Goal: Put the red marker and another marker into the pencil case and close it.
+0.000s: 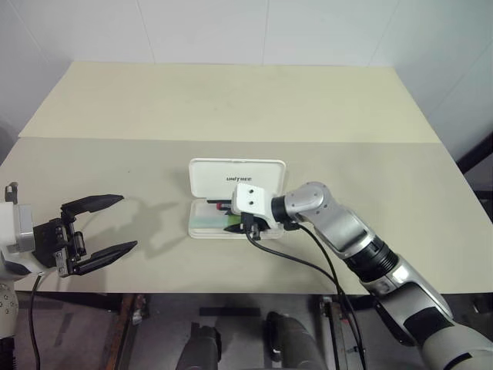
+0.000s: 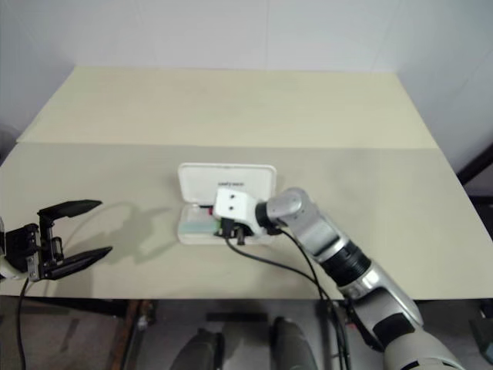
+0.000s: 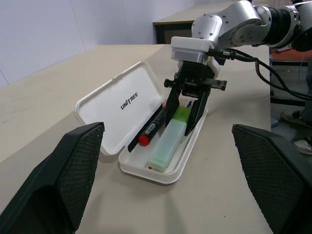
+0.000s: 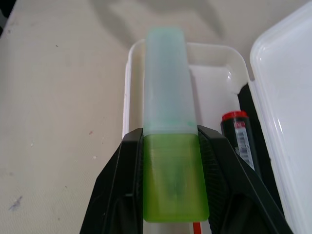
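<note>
While its two black fingers sit either side of the green body of the highlighter, the right gripper reaches down into the open pencil case from the case's right end. In the right wrist view the fingers lie flush against the highlighter's sides, so it looks gripped, though the highlighter also appears to rest along the tray of the case; I cannot tell for sure whether the hold is tight. Its pale cap end points toward the left end of the case. Just beside it, nearer the hinge, the red marker lies in the tray, red end toward the left. The white lid stands tilted back on the far side, logo facing up.

Off to the left, well apart from the case, the left gripper hangs above the table with its fingers spread wide and nothing between them, pointing toward the case.

The table is a plain cream surface with a seam running across it behind the case and a few small marks. White walls rise behind the far edge. A black cable loops from the right wrist across the table top.
</note>
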{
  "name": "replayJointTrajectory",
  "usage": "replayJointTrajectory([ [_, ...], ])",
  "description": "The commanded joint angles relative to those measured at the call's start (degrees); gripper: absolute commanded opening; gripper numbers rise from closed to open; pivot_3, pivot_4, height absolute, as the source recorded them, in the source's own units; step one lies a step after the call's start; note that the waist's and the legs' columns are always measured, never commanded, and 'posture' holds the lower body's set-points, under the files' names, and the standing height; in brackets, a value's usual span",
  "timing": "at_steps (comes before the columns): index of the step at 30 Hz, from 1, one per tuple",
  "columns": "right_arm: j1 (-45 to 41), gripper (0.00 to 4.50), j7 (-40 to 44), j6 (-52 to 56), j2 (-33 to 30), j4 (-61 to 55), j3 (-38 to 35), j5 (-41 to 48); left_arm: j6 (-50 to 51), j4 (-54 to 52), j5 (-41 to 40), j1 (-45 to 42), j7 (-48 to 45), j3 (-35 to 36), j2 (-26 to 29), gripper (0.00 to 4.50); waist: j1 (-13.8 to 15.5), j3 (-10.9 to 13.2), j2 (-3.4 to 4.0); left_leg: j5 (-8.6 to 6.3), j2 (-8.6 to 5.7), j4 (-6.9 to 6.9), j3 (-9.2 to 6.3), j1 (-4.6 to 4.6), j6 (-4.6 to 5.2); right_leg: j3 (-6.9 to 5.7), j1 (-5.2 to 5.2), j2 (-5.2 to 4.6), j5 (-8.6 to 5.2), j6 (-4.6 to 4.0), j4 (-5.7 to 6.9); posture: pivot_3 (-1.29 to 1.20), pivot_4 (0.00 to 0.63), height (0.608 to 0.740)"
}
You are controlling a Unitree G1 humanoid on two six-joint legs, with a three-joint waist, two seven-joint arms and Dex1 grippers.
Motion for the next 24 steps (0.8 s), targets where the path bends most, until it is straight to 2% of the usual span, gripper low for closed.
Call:
replayJointTrajectory([
  [1, -0.6, 2.43, 1.6, -0.9, -0.6, -2.2, -1.4, 0.2, -0.1, -1.2, -1.5, -0.3, 0.0, 1.8, 1.2, 4.50, 0.0, 0.0, 0.00, 0.00, 0.00, 0.00, 0.00, 0.00, 0.00, 0.00, 0.00, 0.00, 0.00, 0.00, 0.00, 0.00, 0.150, 0.740],
  [6, 0.0, 4.27, 3.6, 0.2, -1.9, -5.1, -2.1, 1.3, 0.0, -1.0, -1.5, -0.9, 0.1, 1.4, 1.1, 4.50, 0.0, 0.0, 0.00, 0.00, 0.00, 0.00, 0.00, 0.00, 0.00, 0.00, 0.00, 0.00, 0.00, 0.00, -0.01, 0.00, 0.150, 0.740],
  [7, 0.1, 4.46, 3.9, 0.5, -2.2, -5.8, -2.3, 1.6, 0.0, -0.9, -1.5, -1.1, 0.1, 1.3, 1.1, 4.50, 0.0, 0.0, 0.00, 0.00, 0.00, 0.00, 0.00, 0.00, 0.00, 0.00, 0.00, 0.00, 0.00, 0.00, -0.01, 0.00, 0.150, 0.740],
  [16, 3.1, 4.46, 7.2, 6.4, -7.1, -17.1, -6.3, 7.8, 0.7, -2.5, -1.6, -3.1, 0.9, -0.1, 0.6, 4.50, 0.1, 0.0, 0.00, 0.00, 0.00, 0.01, -0.01, 0.00, 0.00, -0.01, 0.02, -0.01, 0.00, 0.00, -0.01, 0.00, 0.150, 0.740],
  [24, 4.4, 4.46, 6.4, 14.4, -13.5, -23.2, -16.5, 15.5, 3.0, -6.4, -3.1, -7.0, 3.2, -2.9, 0.4, 4.50, 0.2, 0.0, -0.01, 0.00, 0.00, 0.03, -0.01, 0.00, 0.00, -0.01, 0.04, -0.01, 0.00, 0.00, -0.01, 0.00, 0.150, 0.740],
])
